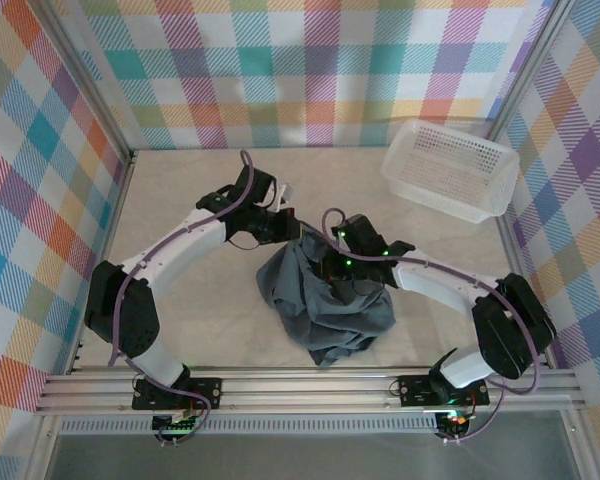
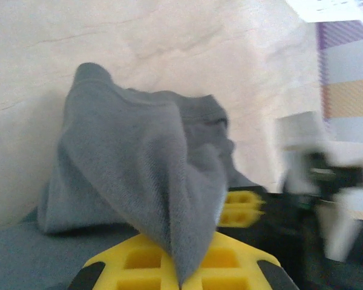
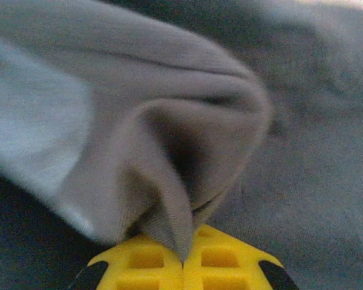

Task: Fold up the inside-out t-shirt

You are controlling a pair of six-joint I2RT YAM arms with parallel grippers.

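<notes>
The inside-out t-shirt (image 1: 325, 300) is a dark slate-grey bundle, lifted at its top and drooping to the table in the middle. My left gripper (image 1: 296, 228) holds its upper left edge, and my right gripper (image 1: 332, 262) pinches cloth close beside it. In the left wrist view the yellow jaws of my left gripper (image 2: 181, 279) are shut on a grey fold of the t-shirt (image 2: 139, 175). The right wrist view has my right gripper (image 3: 183, 261) shut on a bunched fold of the t-shirt (image 3: 169, 151). The white tag is hidden.
A white mesh basket (image 1: 450, 168) stands at the back right against the checked wall. Bare beige table (image 1: 190, 190) lies left and behind the shirt. The right arm's yellow finger (image 2: 242, 208) and blurred body show in the left wrist view.
</notes>
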